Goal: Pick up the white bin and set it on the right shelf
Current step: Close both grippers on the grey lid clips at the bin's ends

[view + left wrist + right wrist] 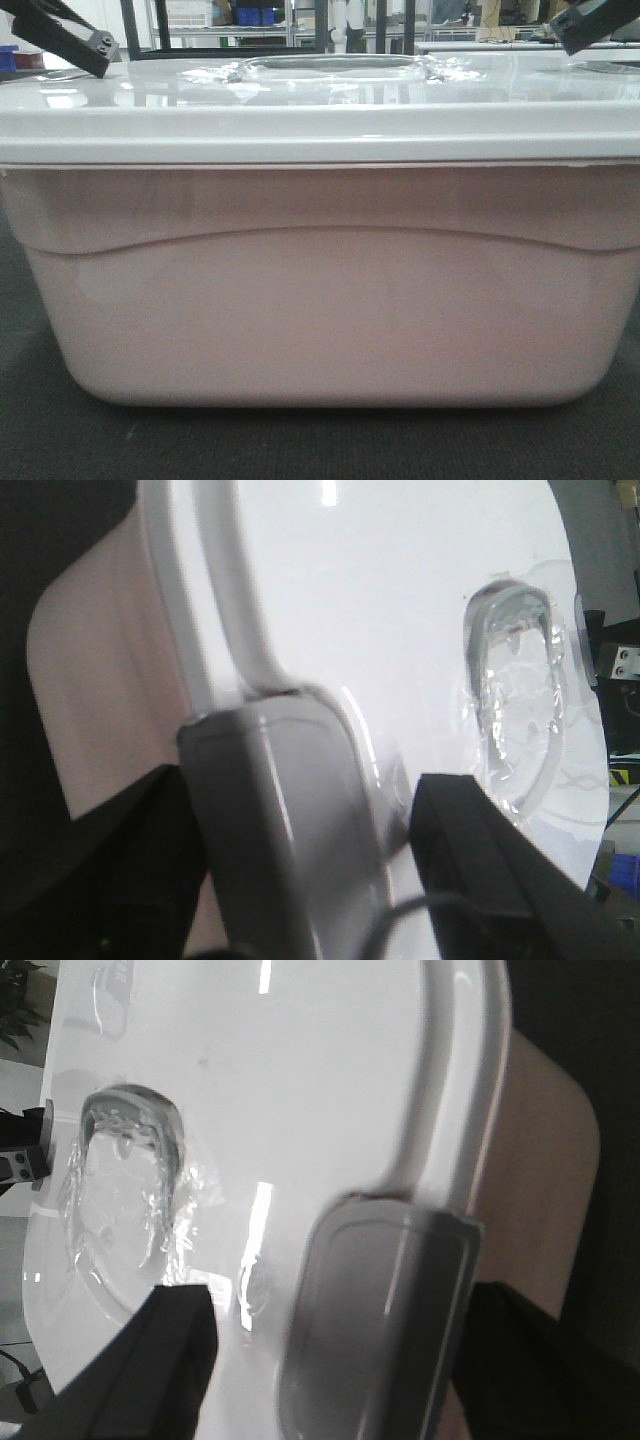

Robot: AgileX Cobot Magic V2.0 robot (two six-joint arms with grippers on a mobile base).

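The white bin (320,300) fills the front view, its pinkish translucent side with a curved ridge facing me. Its glossy white lid (320,110) has a recessed handle (335,68). The bin rests on a dark surface. My left gripper (95,50) is at the lid's left end. In the left wrist view the gripper (300,800) is open, its jaws straddling the grey latch (280,810). My right gripper (585,28) is at the lid's right end. In the right wrist view the gripper (340,1300) is open astride the other grey latch (380,1320). The right shelf is not in view.
Dark matte flooring (320,445) lies under and in front of the bin. Far behind it stand black uprights (160,25), metal racks and blue crates (255,15). The bin blocks most of the forward view.
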